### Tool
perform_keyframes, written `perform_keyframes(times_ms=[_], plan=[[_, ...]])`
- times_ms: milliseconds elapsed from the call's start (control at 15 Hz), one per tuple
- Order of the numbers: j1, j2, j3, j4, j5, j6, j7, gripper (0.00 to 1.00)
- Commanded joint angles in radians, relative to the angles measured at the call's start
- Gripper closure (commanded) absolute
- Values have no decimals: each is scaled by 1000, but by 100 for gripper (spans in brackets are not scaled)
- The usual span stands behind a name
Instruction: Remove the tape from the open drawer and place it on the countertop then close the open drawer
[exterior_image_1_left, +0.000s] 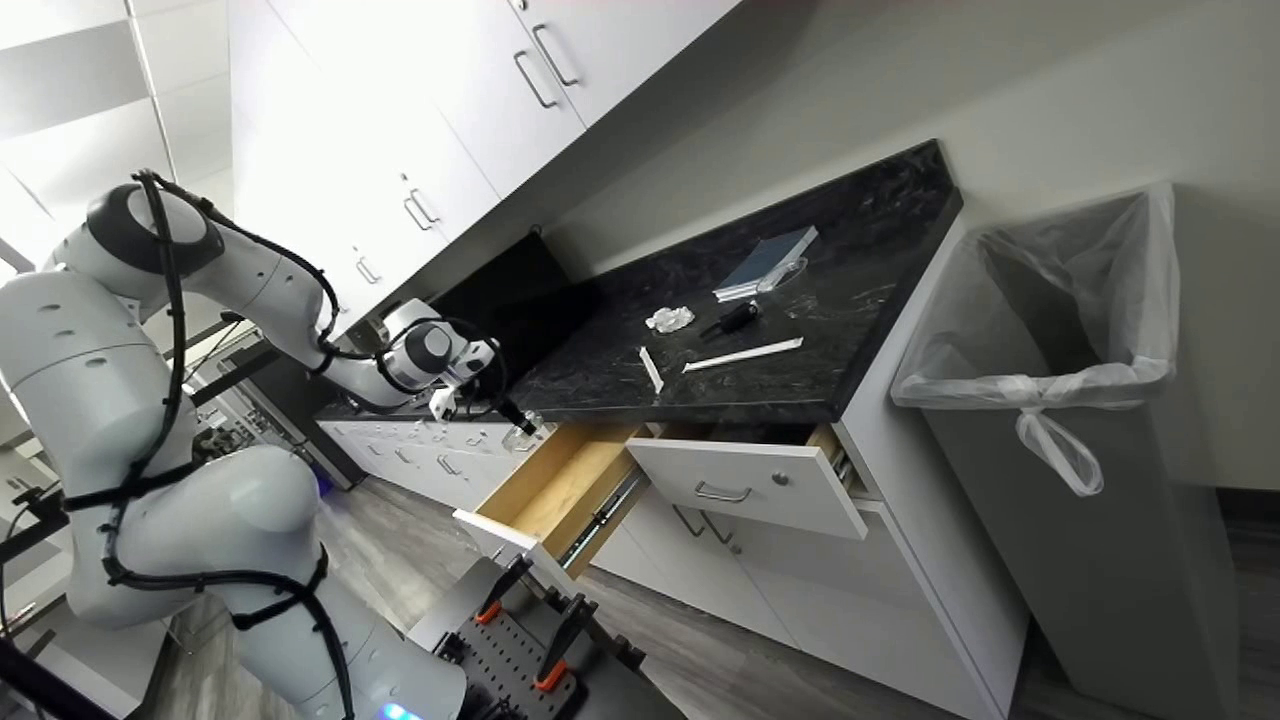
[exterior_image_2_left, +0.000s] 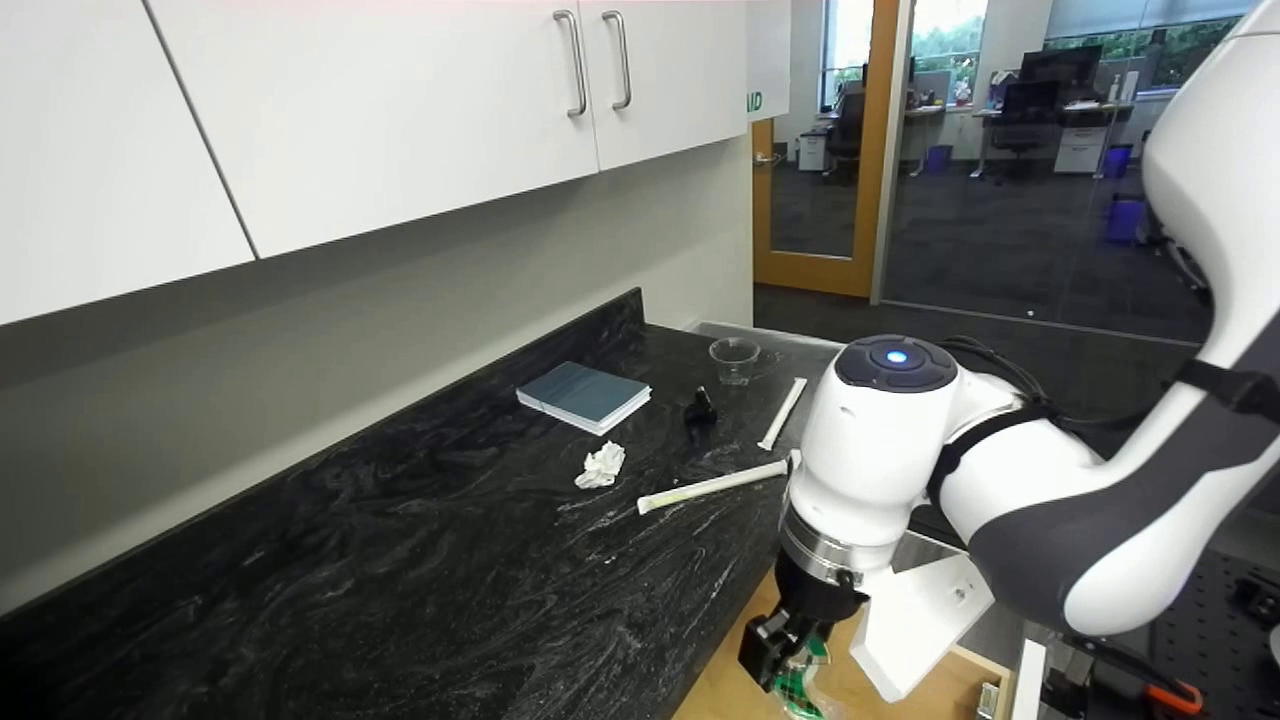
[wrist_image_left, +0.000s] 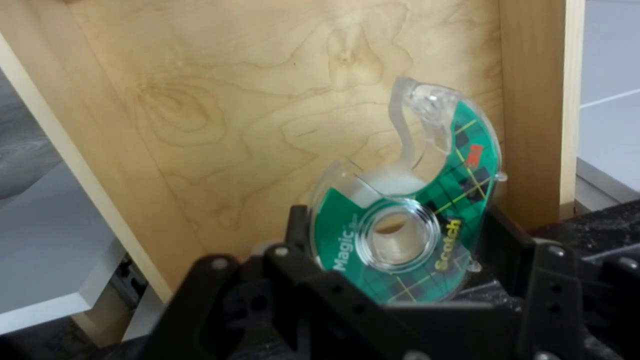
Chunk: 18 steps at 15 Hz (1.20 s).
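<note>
The tape is a clear dispenser with a green label (wrist_image_left: 465, 185). It also shows in both exterior views (exterior_image_1_left: 522, 437) (exterior_image_2_left: 800, 690). My gripper (wrist_image_left: 400, 235) has a black finger against each side of it. The gripper points down near the countertop's front edge in both exterior views (exterior_image_1_left: 518, 418) (exterior_image_2_left: 785, 645). The tape is raised, with the bare wood floor of the open drawer (wrist_image_left: 240, 125) behind it in the wrist view. The narrow open drawer (exterior_image_1_left: 570, 480) is pulled far out, with a white front and yellowish sides. The black countertop (exterior_image_2_left: 430, 580) lies beside it.
A wider white drawer with a bar handle (exterior_image_1_left: 740, 487) stands partly open alongside. On the countertop are a blue book (exterior_image_2_left: 585, 395), crumpled paper (exterior_image_2_left: 601, 466), a black object (exterior_image_2_left: 700, 408), white sticks (exterior_image_2_left: 715, 485) and a clear cup (exterior_image_2_left: 735, 360). Upper cabinets (exterior_image_1_left: 400, 110) overhang it.
</note>
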Motion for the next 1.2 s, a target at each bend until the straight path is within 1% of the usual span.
perform_keyframes(times_ms=[0, 67, 133, 333, 400, 533, 667, 867, 1000, 1133], plan=[[-65, 27, -22, 88, -103, 81, 133, 42], [-104, 30, -5, 126, -80, 82, 121, 42], [-130, 41, 2, 169, -72, 70, 126, 42], [-248, 89, 74, 321, 8, -1, 85, 42], [-274, 115, 88, 382, 14, -56, 96, 42], [-344, 164, 148, 492, 59, -190, 81, 42], [-397, 214, 198, 590, 88, -306, 79, 42], [-420, 300, 210, 696, 72, -375, 102, 42], [-415, 357, 195, 742, 52, -368, 122, 42], [-418, 415, 190, 774, 56, -346, 120, 42]])
